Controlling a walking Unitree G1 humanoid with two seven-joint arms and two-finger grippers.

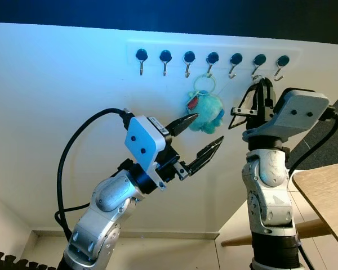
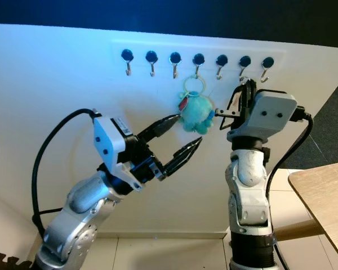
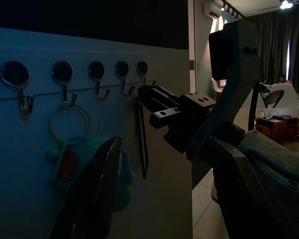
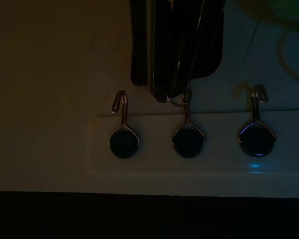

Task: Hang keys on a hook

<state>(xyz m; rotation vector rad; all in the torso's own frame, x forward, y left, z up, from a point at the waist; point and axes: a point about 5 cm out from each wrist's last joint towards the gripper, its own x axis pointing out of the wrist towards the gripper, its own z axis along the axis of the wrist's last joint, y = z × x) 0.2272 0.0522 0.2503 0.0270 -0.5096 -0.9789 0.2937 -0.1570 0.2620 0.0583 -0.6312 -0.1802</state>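
A white rack [image 1: 174,48] on the wall carries a row of several black-capped metal hooks. From the fourth hook hangs a teal plush keychain [image 1: 205,111] on a pale green ring [image 1: 204,84]. My right gripper [image 1: 261,83] points forward and up at the sixth hook [image 1: 258,63], shut on the keys. In the left wrist view a long key [image 3: 142,144] dangles below the right gripper's fingertips. The right wrist view shows the key ring [image 4: 175,101] at the tip of the middle hook [image 4: 188,134]. My left gripper [image 1: 209,127] is open just below and in front of the plush, holding nothing.
A wooden table [image 1: 327,191] juts in at the lower right beside my right arm, with a wooden bar [image 1: 304,230] under it. A dark toothed mat edge [image 1: 11,261] lies on the tiled floor at the lower left. The wall to the left of the rack is bare.
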